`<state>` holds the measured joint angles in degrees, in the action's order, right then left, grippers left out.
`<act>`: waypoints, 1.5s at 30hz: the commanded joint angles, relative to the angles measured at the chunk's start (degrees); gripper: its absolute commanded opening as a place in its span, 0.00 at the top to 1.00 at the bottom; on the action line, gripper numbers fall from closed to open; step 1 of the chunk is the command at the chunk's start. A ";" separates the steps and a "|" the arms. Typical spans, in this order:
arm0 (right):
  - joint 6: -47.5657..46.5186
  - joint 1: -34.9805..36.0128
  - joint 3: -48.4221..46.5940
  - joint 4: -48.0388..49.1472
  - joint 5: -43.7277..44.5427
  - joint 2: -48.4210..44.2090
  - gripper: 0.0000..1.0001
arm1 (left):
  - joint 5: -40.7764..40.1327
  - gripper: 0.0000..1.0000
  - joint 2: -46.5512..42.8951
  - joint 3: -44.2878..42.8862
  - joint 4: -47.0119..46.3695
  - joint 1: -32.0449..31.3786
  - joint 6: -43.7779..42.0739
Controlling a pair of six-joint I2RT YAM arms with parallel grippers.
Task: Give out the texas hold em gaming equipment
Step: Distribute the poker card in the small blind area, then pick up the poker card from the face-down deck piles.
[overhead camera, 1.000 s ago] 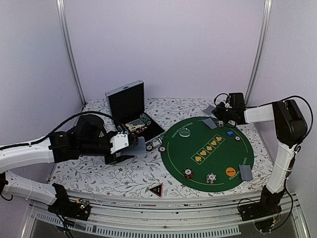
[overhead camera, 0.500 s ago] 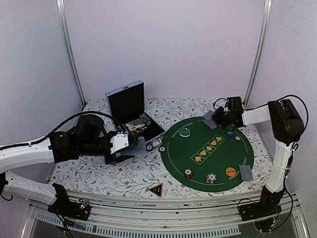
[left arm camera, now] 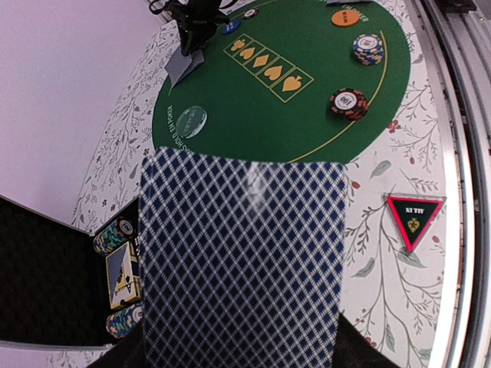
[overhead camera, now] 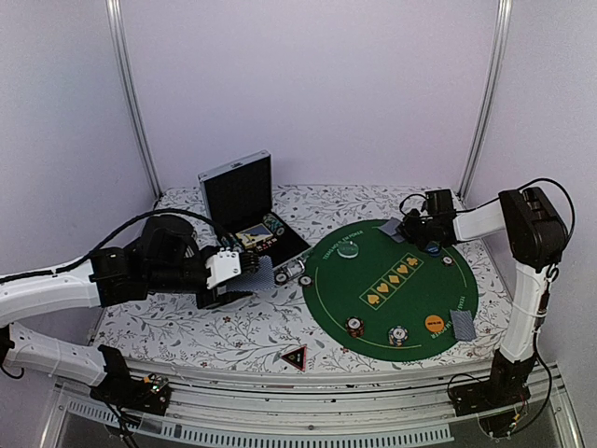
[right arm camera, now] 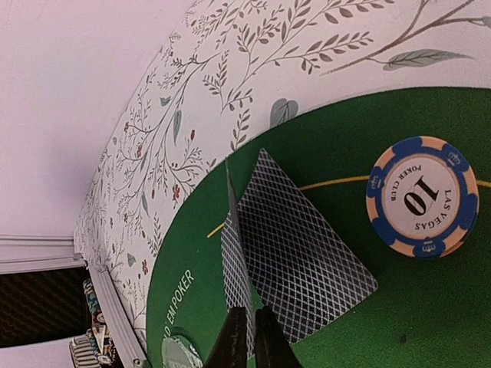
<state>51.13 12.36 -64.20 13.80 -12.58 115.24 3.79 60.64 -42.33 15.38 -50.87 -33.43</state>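
The black case point(left arm camera: 46, 268) holds chip stacks point(left arm camera: 115, 234) and a card pile point(left arm camera: 123, 276). The left gripper point(overhead camera: 244, 276) clamps blue-backed cards point(left arm camera: 245, 261). The right gripper point(right arm camera: 250, 337) pinches one card point(right arm camera: 232, 245) over the green mat point(right arm camera: 430, 322), beside a chip point(right arm camera: 420, 198) reading "POKER CLUB 10 LAS VEGAS".

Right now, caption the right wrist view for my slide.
Right gripper pinches a playing card edge-on over a second card face down on the green mat, near a blue-and-orange chip.
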 commanded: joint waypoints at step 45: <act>-42.49 32.73 -3.70 -6.53 -10.49 -29.56 0.01 | 1.27 0.42 -1.82 0.51 -2.11 0.11 -0.94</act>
<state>8.36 42.72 -69.76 3.46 -14.11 83.88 4.27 59.55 -42.22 15.27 -50.87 -34.11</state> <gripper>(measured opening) 0.989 0.584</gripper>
